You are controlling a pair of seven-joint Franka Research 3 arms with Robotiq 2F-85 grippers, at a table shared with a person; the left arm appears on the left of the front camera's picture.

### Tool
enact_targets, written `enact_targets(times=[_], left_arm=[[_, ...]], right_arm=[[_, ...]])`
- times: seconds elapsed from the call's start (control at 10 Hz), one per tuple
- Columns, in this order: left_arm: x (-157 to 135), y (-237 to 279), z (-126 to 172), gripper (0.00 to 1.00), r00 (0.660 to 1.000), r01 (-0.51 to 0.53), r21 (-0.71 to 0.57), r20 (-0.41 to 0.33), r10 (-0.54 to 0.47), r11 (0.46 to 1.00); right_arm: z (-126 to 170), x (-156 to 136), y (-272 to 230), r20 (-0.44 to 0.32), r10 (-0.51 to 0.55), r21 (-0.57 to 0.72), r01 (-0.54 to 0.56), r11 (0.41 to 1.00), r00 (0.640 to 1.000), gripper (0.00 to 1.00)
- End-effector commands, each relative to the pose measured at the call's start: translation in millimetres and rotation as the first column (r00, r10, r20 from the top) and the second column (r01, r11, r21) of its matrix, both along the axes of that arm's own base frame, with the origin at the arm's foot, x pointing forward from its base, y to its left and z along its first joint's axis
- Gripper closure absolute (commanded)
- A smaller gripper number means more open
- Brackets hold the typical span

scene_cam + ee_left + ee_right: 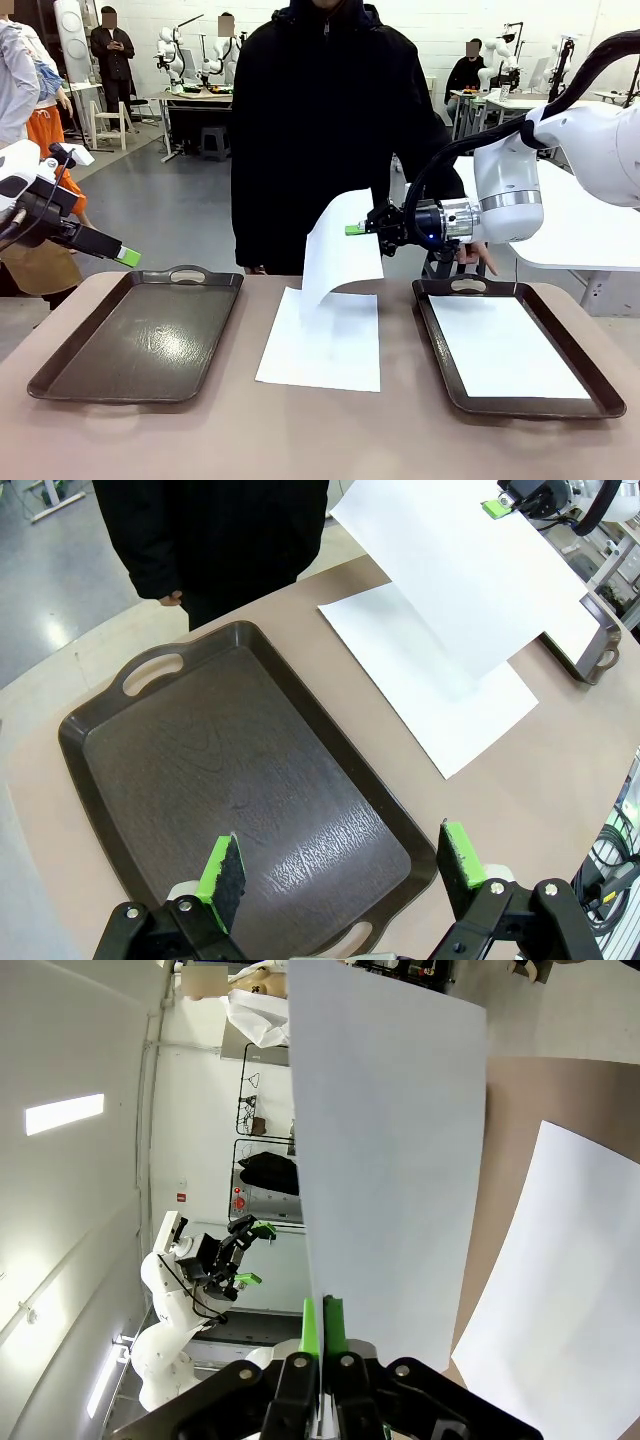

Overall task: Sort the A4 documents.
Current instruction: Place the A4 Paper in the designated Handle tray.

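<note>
My right gripper [358, 230] is shut on the edge of a white A4 sheet [340, 248], which hangs lifted above the table's middle. In the right wrist view the held sheet [390, 1150] rises from my pinched green fingertips [323, 1322]. Another A4 sheet [325, 340] lies flat on the table below it. A third sheet [505, 345] rests inside the right dark tray [437, 345]. My left gripper [340, 865] hovers open over the near end of the empty left dark tray [240, 770], holding nothing. From there the lifted sheet [450, 570] shows above the flat sheet [450, 695].
A person in a black coat [325, 120] stands at the table's far edge, between the trays. The left tray [140, 335] has handles at both ends. Bare brown tabletop [300, 440] runs along the near edge.
</note>
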State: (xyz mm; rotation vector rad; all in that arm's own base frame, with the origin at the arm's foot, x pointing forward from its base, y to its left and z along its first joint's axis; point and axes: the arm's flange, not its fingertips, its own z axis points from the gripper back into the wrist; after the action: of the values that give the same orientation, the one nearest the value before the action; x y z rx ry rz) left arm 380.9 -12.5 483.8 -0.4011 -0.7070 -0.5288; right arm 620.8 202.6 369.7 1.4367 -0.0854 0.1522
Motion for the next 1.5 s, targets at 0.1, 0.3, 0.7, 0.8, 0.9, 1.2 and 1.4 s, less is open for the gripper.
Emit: enact_targets(times=[0.1, 0.3, 0.7, 0.8, 0.9, 1.2, 1.4], left_arm=[[0, 2, -2, 0.0, 1.0, 0.005, -0.007, 0.002, -0.005, 1.0], [0, 2, -2, 0.0, 1.0, 0.005, -0.007, 0.002, -0.005, 1.0], [0, 2, -2, 0.0, 1.0, 0.005, -0.007, 0.002, -0.005, 1.0], [0, 2, -2, 0.0, 1.0, 0.005, -0.007, 0.002, -0.005, 1.0], [0, 2, -2, 0.0, 1.0, 0.005, -0.007, 0.002, -0.005, 1.0], [0, 2, -2, 0.0, 1.0, 0.005, -0.007, 0.002, -0.005, 1.0], [0, 2, -2, 0.0, 1.0, 0.005, -0.007, 0.002, -0.005, 1.0]], right_arm=[[0, 1, 4, -0.001, -0.017, -0.001, 0.017, 1.0, 1.0, 1.0], [0, 0, 0, 0.0, 0.0, 0.0, 0.0, 1.0, 1.0, 0.99], [36, -49, -95, 0.037, 0.127, -0.146, -0.12, 0.982, 0.991, 0.99], [37, -54, -112, 0.008, 0.117, -0.162, -0.114, 0.98, 0.993, 0.99], [34, -61, -138, -0.037, 0.099, -0.182, -0.104, 0.978, 0.994, 0.99], [31, -85, -175, -0.078, 0.066, -0.207, -0.081, 0.975, 0.995, 0.99], [30, -97, -196, -0.091, 0.046, -0.246, -0.067, 0.967, 0.995, 0.99]])
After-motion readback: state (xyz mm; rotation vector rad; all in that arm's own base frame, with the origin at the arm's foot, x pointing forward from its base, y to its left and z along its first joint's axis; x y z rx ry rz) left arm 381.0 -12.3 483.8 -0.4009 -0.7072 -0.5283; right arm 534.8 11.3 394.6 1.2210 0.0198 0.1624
